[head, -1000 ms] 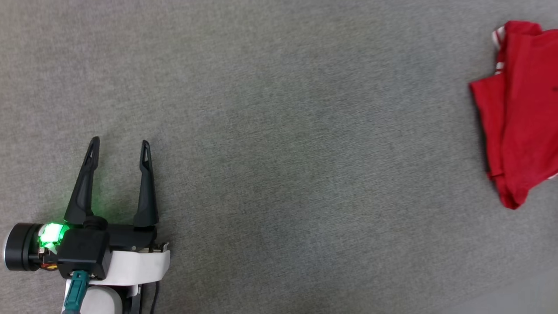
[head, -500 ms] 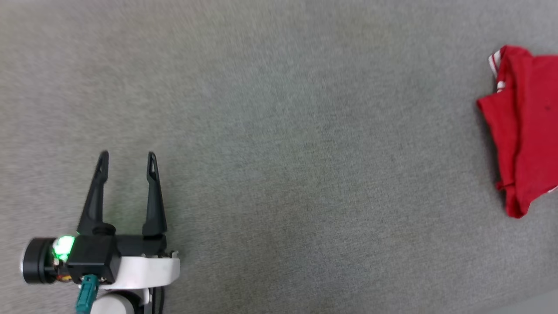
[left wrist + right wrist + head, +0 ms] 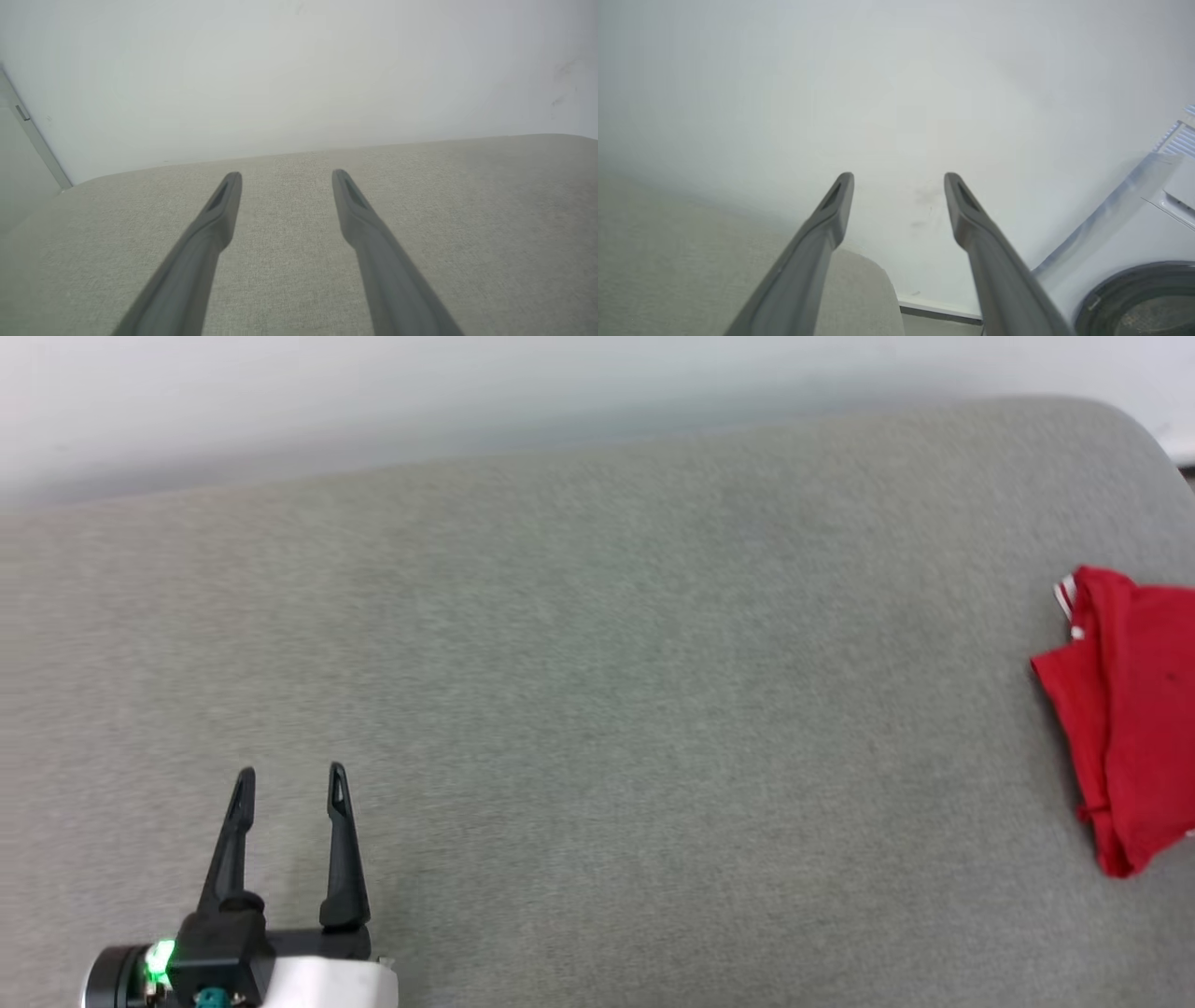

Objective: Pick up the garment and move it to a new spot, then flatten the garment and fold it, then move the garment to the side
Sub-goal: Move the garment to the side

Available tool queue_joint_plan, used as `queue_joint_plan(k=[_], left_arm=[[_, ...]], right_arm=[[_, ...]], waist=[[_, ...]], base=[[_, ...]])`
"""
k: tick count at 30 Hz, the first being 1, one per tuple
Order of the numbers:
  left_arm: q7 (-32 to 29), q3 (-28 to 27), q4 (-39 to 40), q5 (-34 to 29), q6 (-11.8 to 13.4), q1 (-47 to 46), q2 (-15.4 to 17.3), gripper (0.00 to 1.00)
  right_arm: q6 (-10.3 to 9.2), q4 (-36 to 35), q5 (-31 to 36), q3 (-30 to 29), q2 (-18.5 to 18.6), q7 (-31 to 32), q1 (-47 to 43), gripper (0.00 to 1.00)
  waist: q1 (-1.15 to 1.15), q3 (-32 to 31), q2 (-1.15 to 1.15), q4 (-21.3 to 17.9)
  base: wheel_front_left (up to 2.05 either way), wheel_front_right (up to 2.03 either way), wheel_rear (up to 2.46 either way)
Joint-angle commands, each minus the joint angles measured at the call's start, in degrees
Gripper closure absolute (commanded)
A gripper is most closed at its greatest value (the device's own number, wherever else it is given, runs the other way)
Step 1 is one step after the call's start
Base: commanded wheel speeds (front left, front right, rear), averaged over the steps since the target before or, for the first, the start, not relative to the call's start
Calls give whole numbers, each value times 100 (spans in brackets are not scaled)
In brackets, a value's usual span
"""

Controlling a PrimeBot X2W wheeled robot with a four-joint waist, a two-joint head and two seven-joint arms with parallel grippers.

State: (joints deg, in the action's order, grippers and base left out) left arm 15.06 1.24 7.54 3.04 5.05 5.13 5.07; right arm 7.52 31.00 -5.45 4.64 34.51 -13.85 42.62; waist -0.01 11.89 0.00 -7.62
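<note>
A grey fabric surface (image 3: 597, 709) is stretching out below a white wall (image 3: 467, 392), with the garment (image 3: 1130, 728) lying folded near its right end, long axis running away from the robot. The left gripper (image 3: 290, 771) is hovering spread and empty, well apart to the garment's left; the right gripper (image 3: 899, 176), likewise spread and empty, is probably sitting nearer.

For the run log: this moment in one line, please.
red shirt: folded, lying free, right side of grey pad | left gripper: open, empty | right gripper: open, empty
</note>
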Motion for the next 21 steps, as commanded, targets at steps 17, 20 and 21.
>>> queue_joint_plan(k=[17,20,21], left_arm=[[13,120,-483,-70,-87,348,-104,0],[13,145,-585,-89,-105,431,-110,0],[13,146,-607,-102,-120,441,-108,0]], right_arm=[[-5,-2274,66,-692,-2412,-131,-3002,0],[-5,-2356,-10,-728,-2625,-131,-3479,0],[-5,-2405,-15,-738,-2681,-132,-3623,0]], waist=[[1,-962,0,761],[1,-1088,0,825],[1,-1122,0,844]], base=[[0,0,0],[0,0,0],[0,0,0]])
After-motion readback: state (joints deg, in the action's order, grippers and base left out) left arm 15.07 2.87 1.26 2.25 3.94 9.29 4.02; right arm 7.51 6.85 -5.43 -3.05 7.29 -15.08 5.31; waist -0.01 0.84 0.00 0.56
